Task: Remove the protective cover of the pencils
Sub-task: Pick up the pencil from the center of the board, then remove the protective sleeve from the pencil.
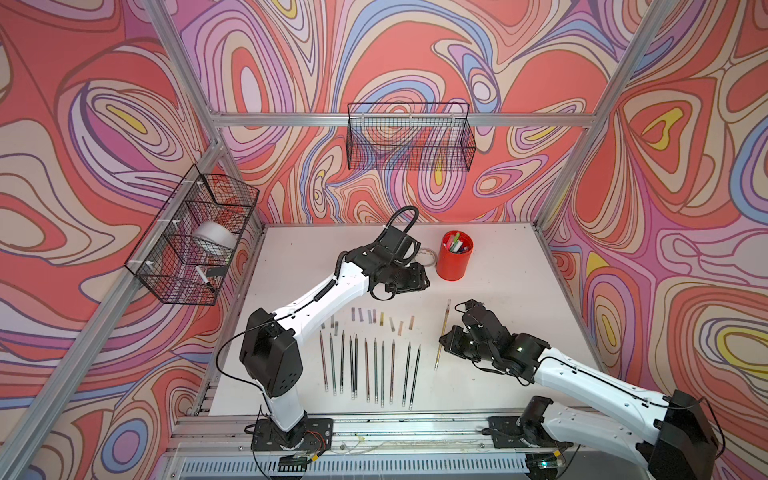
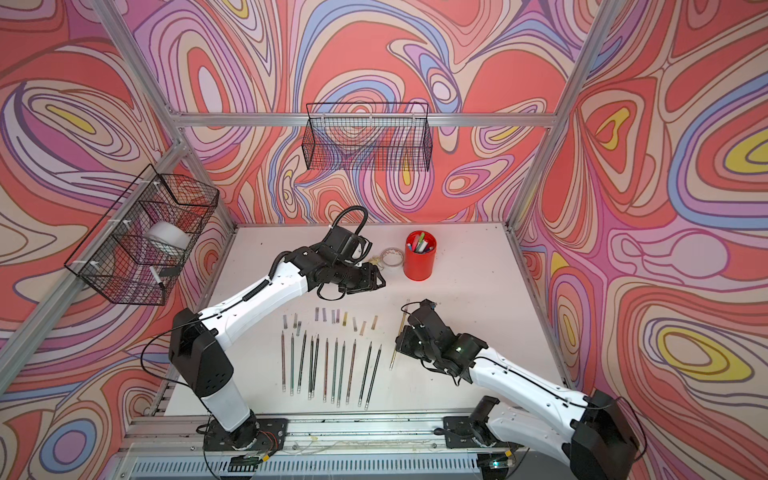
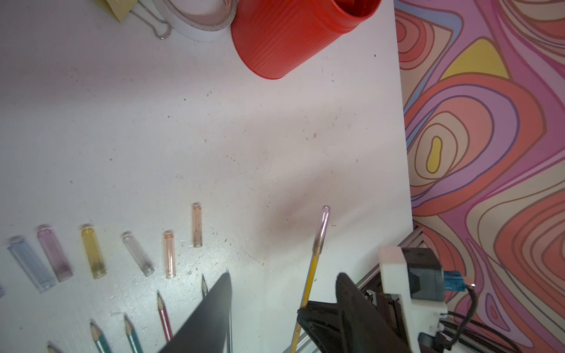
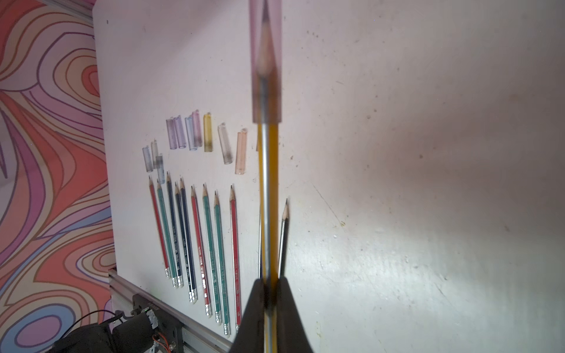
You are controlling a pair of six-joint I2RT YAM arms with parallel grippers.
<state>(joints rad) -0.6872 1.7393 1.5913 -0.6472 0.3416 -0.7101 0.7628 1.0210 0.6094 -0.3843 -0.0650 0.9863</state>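
Uncapped pencils (image 4: 210, 244) lie in a row; yellow pencil (image 4: 268, 183) still capped.

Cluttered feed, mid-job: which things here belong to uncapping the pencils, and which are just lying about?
Job: yellow pencil with pink cover on, held in right gripper; left gripper, open; bare pencils; removed covers.
Lying about: red cup; tape roll; binder clip; wire baskets.

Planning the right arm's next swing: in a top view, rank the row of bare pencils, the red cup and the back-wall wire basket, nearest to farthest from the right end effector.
1. The row of bare pencils, just left of the right end effector.
2. The red cup, farther back on the table.
3. The wire basket, hung up at the very back.
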